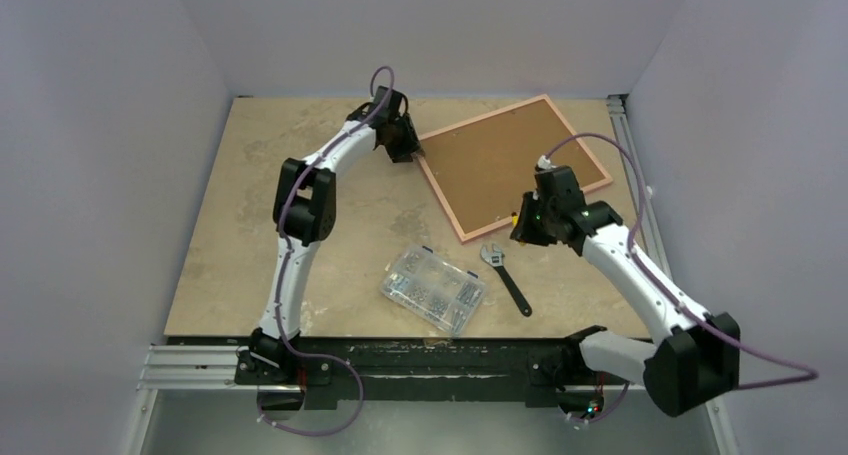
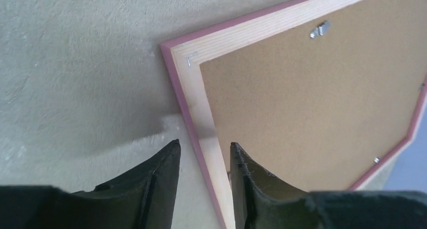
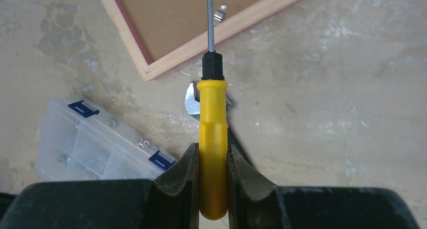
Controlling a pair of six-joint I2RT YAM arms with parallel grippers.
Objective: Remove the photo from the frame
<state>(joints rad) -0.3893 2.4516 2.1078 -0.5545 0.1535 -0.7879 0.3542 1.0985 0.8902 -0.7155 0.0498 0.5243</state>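
The pink frame (image 1: 513,165) lies face down at the back right of the table, its brown fibreboard back up. The photo is hidden under that back. My left gripper (image 1: 410,153) is at the frame's left corner; in the left wrist view (image 2: 204,147) its jaws are open and straddle the frame's pink and wood edge (image 2: 199,123) without closing on it. My right gripper (image 1: 527,227) is shut on a yellow-handled screwdriver (image 3: 212,133), whose shaft points at a metal clip (image 3: 220,13) on the frame's near edge.
A clear screw box (image 1: 434,288) sits front centre, also in the right wrist view (image 3: 95,143). A black adjustable wrench (image 1: 506,278) lies right of it, under the screwdriver. Metal clips (image 2: 320,28) hold the frame's back. A rail runs along the table's right edge (image 1: 628,145).
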